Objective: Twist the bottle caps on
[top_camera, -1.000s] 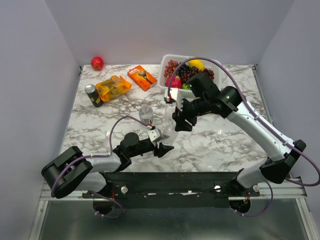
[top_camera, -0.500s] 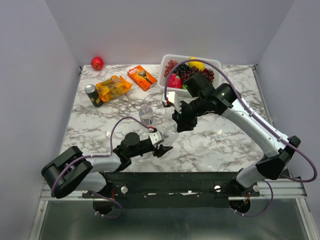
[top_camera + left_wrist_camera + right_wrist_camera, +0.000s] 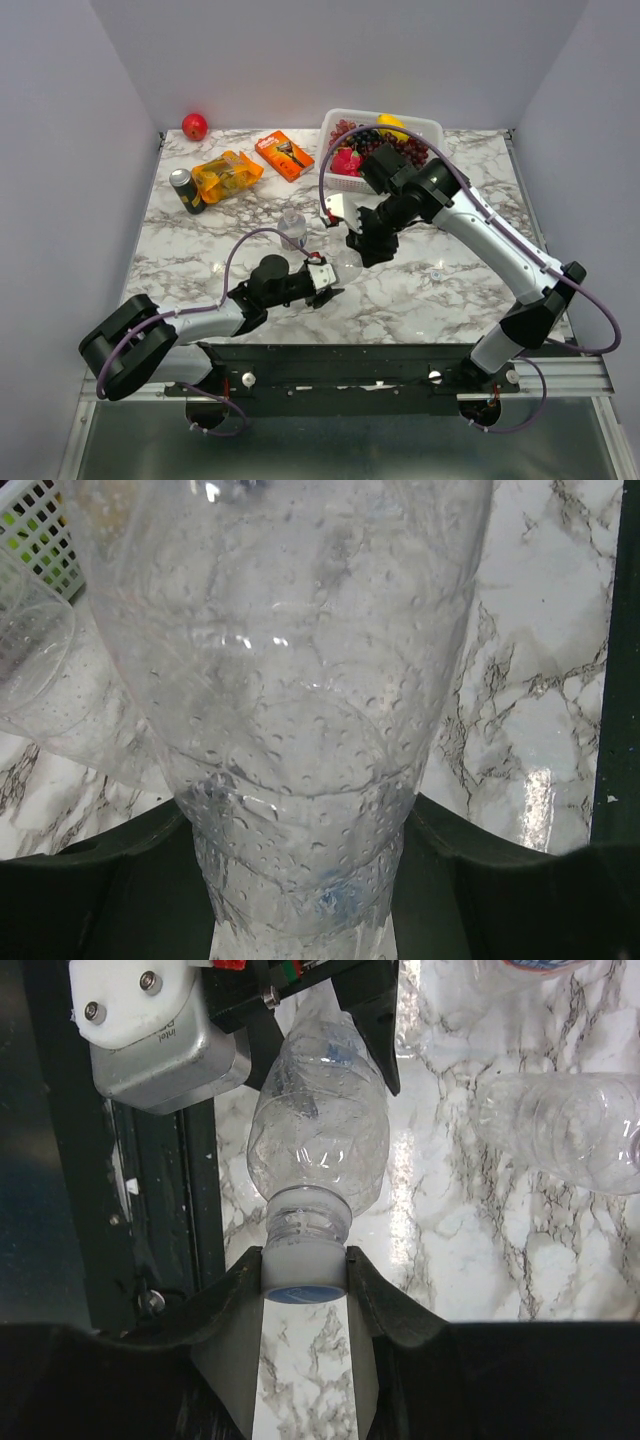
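- Tabletop [image 3: 200, 250] of grey-veined white marble fills the middle of the overhead view, and the two arms meet just left of its centre.
- A small clear plastic bottle [image 3: 318, 1145], beaded with droplets, spans the gap between the two grippers.
- A second clear bottle [image 3: 565, 1140] lies on the marble at the right of the right-wrist view, apart from both grippers.
- The left gripper [image 3: 300, 900] is clamped on the first bottle's base end.
- The right gripper [image 3: 303, 1295] is closed on the whitish round plastic cap [image 3: 303, 1278], which sits on that bottle's neck.

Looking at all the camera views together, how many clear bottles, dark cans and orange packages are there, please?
Clear bottles: 3
Dark can: 1
Orange packages: 2
Total: 6
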